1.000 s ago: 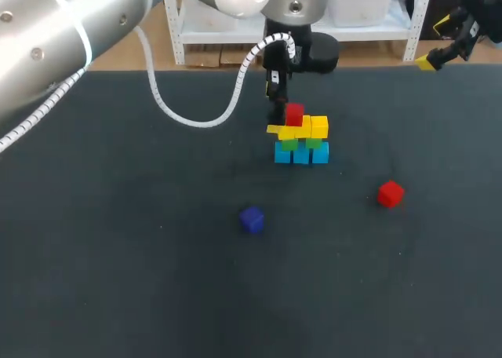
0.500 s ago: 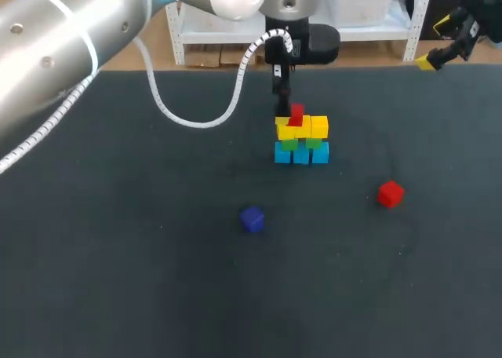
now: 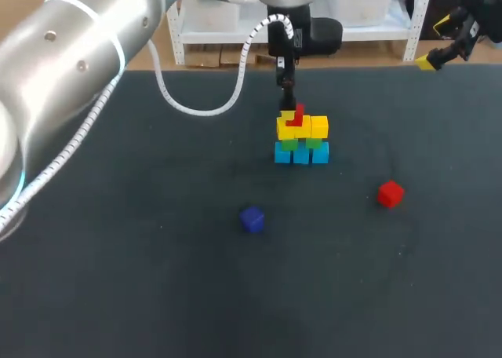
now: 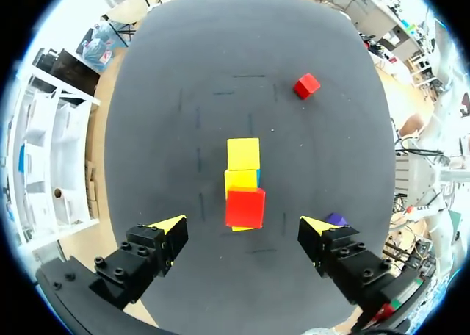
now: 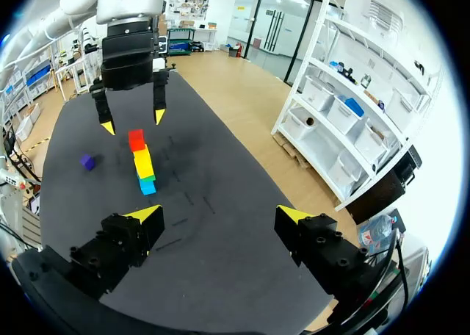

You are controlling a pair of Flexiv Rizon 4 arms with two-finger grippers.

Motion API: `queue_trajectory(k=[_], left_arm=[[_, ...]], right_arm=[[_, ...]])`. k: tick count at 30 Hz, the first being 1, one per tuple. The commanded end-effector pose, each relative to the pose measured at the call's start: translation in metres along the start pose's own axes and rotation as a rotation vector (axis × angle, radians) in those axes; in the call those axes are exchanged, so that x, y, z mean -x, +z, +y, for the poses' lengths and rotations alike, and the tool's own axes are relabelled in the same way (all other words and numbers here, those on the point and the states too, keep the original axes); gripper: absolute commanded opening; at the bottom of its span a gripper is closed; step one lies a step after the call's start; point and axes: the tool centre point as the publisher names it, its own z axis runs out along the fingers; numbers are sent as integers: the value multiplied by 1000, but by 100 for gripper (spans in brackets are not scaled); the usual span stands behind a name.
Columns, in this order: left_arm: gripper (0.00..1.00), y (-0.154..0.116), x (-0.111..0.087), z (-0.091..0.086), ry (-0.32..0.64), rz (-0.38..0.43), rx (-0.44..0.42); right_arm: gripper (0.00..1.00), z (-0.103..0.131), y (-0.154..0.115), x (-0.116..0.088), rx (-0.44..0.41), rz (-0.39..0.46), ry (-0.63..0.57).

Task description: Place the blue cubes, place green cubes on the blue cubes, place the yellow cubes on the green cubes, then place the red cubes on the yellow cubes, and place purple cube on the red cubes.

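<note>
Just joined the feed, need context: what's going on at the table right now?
The left gripper hangs open just above the stack, holding nothing. One red cube sits on the yellow cubes, over green cubes and blue cubes at the base. A second red cube and the purple cube lie loose on the table. The right gripper is open and empty, near the table's far right corner.

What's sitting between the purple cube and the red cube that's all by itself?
Nothing. In the head view, only bare dark table lies between the purple cube and the lone red cube.
</note>
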Motion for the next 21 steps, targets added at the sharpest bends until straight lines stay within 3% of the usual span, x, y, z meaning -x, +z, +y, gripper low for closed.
queue_trajectory(k=[1, 21], left_arm=[[100, 3, 6, 5, 6, 11, -74], [98, 23, 15, -2, -14, 16, -63]], right_arm=[[100, -1, 0, -1, 3, -4, -1], [100, -1, 0, -1, 3, -4, -1]])
